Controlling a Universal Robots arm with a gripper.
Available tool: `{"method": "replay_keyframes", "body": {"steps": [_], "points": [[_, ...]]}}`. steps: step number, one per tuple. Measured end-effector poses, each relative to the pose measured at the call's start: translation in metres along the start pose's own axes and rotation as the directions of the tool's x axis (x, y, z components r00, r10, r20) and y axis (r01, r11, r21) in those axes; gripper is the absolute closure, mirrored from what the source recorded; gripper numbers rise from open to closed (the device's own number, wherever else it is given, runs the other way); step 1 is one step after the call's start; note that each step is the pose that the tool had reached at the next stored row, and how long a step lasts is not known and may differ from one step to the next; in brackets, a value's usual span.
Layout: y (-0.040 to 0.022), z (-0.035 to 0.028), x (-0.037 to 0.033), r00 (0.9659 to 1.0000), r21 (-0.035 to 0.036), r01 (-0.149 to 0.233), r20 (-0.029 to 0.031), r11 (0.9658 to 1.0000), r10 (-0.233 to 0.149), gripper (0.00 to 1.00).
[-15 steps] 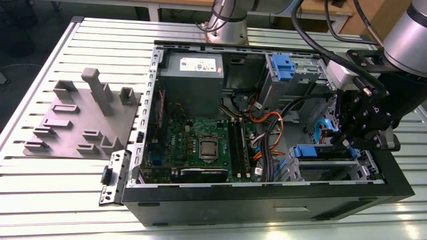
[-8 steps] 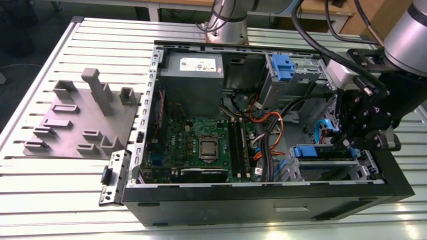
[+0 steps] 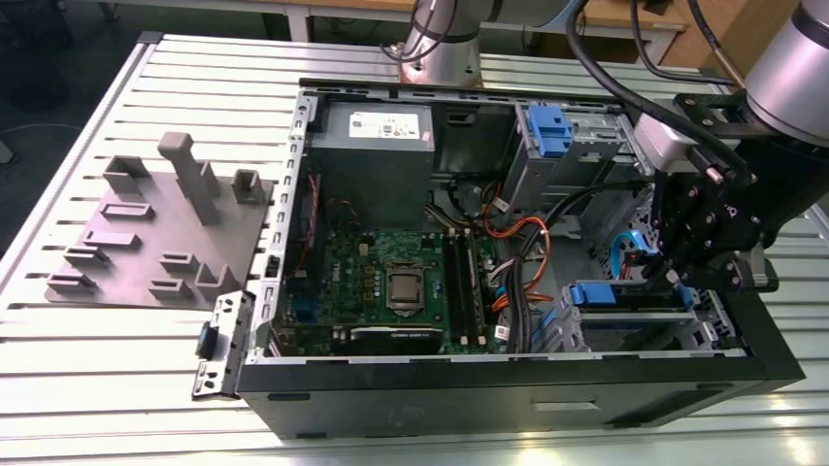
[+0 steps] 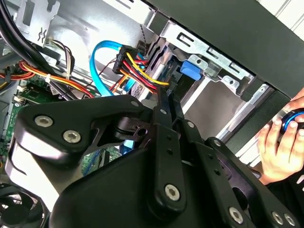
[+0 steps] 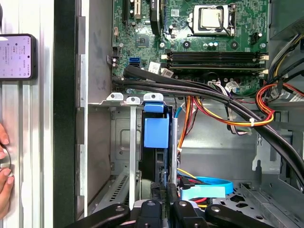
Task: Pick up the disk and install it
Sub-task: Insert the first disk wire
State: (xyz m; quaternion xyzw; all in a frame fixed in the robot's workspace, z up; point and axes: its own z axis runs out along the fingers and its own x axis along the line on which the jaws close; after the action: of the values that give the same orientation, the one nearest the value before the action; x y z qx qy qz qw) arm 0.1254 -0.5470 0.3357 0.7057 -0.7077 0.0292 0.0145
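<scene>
The disk (image 5: 155, 164) stands edge-on inside the grey drive cage (image 5: 121, 142) at the front corner of the open computer case (image 3: 518, 388), with its blue plastic rail (image 5: 156, 133) towards the camera. In the second wrist view the disk (image 4: 159, 57) shows as a silver slab behind red, yellow and black power wires (image 4: 140, 66). My gripper (image 5: 164, 189) is shut, its fingertips together right at the disk's near end. The second wrist view has the gripper (image 4: 164, 97) at the same spot, and the exterior view has the gripper (image 3: 674, 282) low in the case by the cage (image 3: 635, 325).
The motherboard (image 3: 388, 282), a grey power-supply box (image 3: 376, 131) and a second blue-latched cage (image 3: 550, 131) fill the case. Orange and blue cables (image 3: 518, 262) run close to the gripper. A grey fixture (image 3: 162, 228) sits on the table at the exterior view's left. A person's hand (image 4: 280, 142) rests outside the case beside a phone (image 5: 18, 56).
</scene>
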Motion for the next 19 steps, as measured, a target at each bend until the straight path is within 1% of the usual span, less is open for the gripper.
{"method": "replay_keyframes", "body": {"steps": [11, 19], "points": [[0.0000, 0.0003, -0.0002, 1.0000, -0.0002, -0.004, 0.0000, 1.0000, 0.004, 0.84], [0.0000, 0.0024, 0.0001, 1.0000, -0.0001, -0.004, 0.0002, 1.0000, 0.004, 0.84]]}}
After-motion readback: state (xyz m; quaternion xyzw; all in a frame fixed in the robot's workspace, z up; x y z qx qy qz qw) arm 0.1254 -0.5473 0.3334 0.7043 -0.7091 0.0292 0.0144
